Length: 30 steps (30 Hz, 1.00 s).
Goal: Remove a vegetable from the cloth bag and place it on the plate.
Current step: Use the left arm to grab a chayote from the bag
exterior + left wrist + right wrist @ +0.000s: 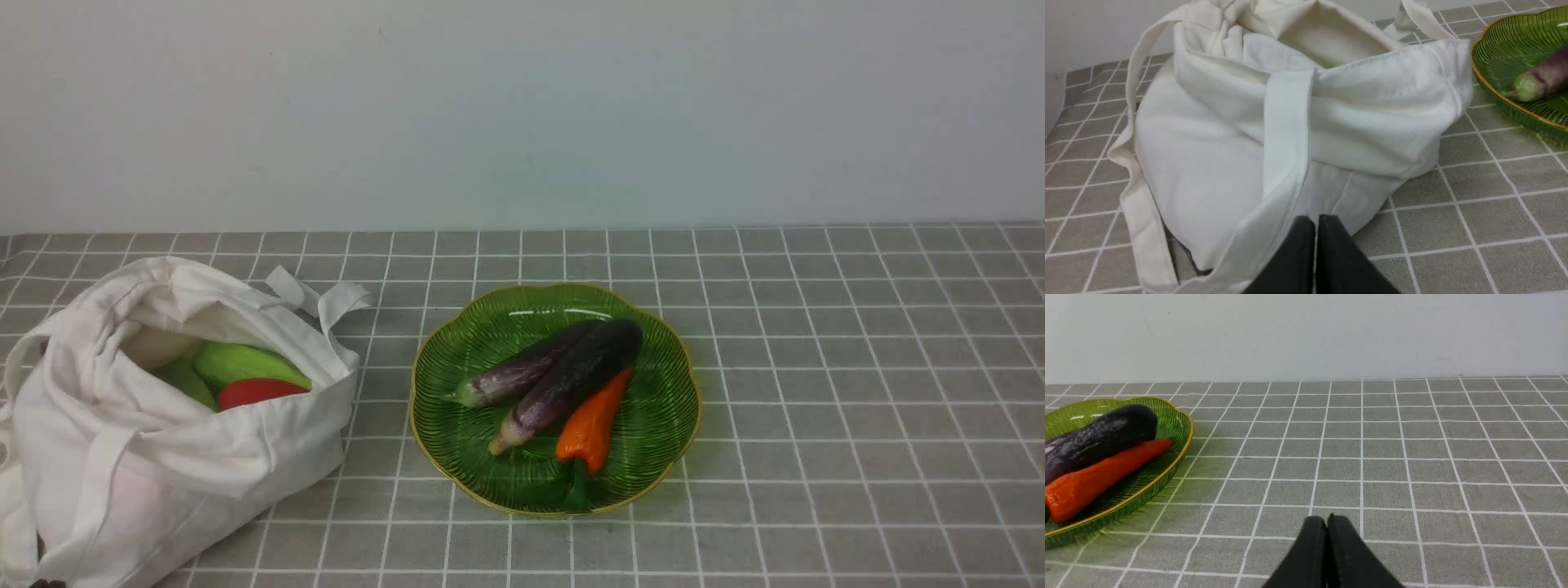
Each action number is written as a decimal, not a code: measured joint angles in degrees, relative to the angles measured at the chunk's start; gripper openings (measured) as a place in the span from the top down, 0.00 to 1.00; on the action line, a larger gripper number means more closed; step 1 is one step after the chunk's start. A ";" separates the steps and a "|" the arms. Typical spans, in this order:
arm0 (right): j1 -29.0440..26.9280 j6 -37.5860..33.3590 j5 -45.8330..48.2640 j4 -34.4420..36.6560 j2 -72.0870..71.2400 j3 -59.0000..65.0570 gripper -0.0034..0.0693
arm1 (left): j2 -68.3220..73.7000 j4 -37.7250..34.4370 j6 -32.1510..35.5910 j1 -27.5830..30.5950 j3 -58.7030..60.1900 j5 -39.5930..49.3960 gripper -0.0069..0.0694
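Observation:
The white cloth bag lies at the table's left with its mouth open. Inside it the light green gourd shows next to a red pepper and a darker green vegetable. The green plate with a gold rim sits at the centre. My left gripper is shut and empty, low in front of the bag; the bag's contents are hidden in that view. My right gripper is shut and empty over bare table, to the right of the plate. Neither arm shows in the front view.
On the plate lie two purple aubergines and an orange pepper. The bag's strap handles trail toward the plate. A grey checked cloth covers the table, and a plain wall stands behind.

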 joint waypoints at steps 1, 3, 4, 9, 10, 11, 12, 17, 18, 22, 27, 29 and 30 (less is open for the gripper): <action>0.00 0.00 0.00 0.00 0.00 0.00 0.97 | 0.00 0.00 0.00 0.00 0.00 0.00 0.92; 0.00 0.00 0.00 0.00 0.00 0.00 0.97 | 0.00 0.00 0.00 0.00 0.00 0.00 0.92; 0.00 0.00 0.00 0.00 0.00 0.00 0.97 | 0.00 0.00 0.00 0.00 0.00 0.00 0.92; 0.00 0.00 0.00 0.00 0.00 0.00 0.97 | 0.00 0.00 0.00 0.00 0.00 0.00 0.92; 0.00 0.00 0.00 0.00 0.00 0.00 0.97 | 0.00 0.00 0.00 0.00 0.00 0.00 0.92; 0.00 0.00 0.00 0.00 0.00 0.00 0.97 | 0.00 0.00 0.00 0.00 0.00 0.00 0.92; 0.00 0.00 0.00 0.00 0.00 0.00 0.97 | 0.00 0.00 0.00 0.00 0.00 0.00 0.92; 0.00 0.00 0.00 0.00 0.00 0.00 0.97 | 0.00 0.00 0.00 0.00 0.00 0.00 0.92; 0.00 0.00 0.00 0.00 0.00 0.00 0.97 | 0.00 0.00 0.00 0.00 0.00 0.00 0.92; 0.00 0.00 0.00 0.00 0.00 0.00 0.97 | 0.00 0.00 0.00 0.00 0.00 0.00 0.92; 0.00 0.00 0.00 0.00 0.00 0.00 0.97 | 0.00 0.00 0.00 0.00 0.00 0.00 0.92; 0.00 0.00 0.00 0.00 0.00 0.00 0.97 | 0.00 0.06 0.00 0.00 0.00 0.00 0.92; 0.00 0.00 0.00 0.00 0.00 0.00 0.97 | 0.00 0.57 0.12 0.00 0.00 0.00 0.92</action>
